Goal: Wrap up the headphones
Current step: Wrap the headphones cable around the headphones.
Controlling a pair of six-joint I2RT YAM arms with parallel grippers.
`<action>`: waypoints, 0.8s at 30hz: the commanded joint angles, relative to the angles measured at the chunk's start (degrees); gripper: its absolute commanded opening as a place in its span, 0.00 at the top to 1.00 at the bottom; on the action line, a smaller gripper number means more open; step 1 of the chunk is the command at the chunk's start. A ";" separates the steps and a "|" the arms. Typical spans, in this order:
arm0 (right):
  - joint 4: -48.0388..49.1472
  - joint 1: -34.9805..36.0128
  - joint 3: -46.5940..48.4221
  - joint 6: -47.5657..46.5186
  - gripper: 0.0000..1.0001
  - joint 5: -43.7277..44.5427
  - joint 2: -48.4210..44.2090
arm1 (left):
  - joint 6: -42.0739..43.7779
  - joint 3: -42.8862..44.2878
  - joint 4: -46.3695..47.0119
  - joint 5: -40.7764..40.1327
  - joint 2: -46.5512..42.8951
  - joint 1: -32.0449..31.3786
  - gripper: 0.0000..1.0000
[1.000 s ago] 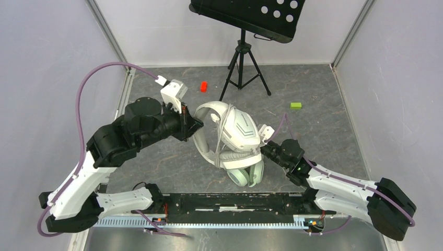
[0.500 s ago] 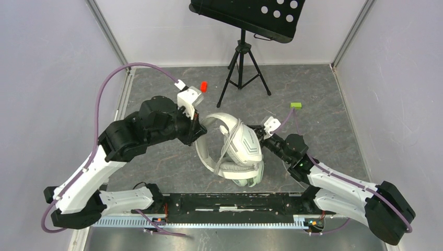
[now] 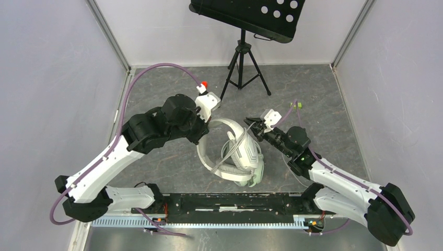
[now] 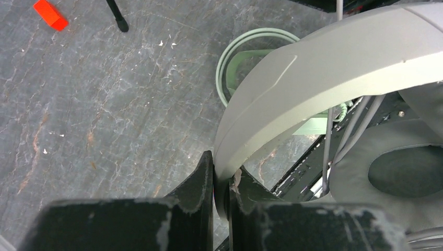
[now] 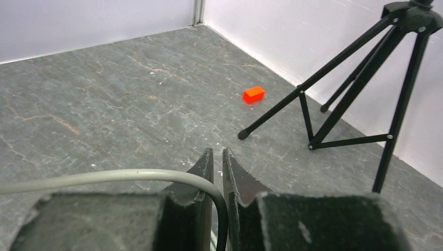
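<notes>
The white-grey headphones (image 3: 243,150) stand tilted at the table's middle, and their headband (image 4: 324,78) is clamped in my left gripper (image 4: 222,183), which is shut on it. In the top view that gripper (image 3: 207,129) is at the band's far left side. The mint-green headphones (image 3: 252,177) lie partly under the white pair; their green band (image 4: 225,68) shows behind it. Pale cable strands (image 3: 231,146) cross the white earcup. My right gripper (image 5: 218,157) is shut on the thin pale cable (image 5: 104,178), just right of and beyond the headset (image 3: 251,122).
A black tripod (image 3: 242,57) with a music stand stands at the back centre, and its legs (image 5: 355,89) are close ahead of the right gripper. A red block (image 3: 204,84) and a green block (image 3: 296,105) lie on the grey floor. Pale walls close both sides.
My left arm has moved down and turned its wrist, still holding the white headset by its band. The right gripper has moved up and away from the base, drawing the cable with it.
</notes>
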 commanded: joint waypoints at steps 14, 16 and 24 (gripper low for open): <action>8.28 -0.75 -2.24 -6.01 0.86 7.86 0.57 | 3.31 4.29 -1.16 -4.50 1.75 -0.06 0.98; 9.74 -0.76 -3.26 -6.73 0.84 9.80 0.26 | 3.32 4.77 -1.65 -3.94 1.99 -0.12 0.98; 11.17 -0.74 -4.22 -9.03 0.87 14.39 1.32 | 3.19 4.84 -1.71 -3.65 1.85 -0.06 0.98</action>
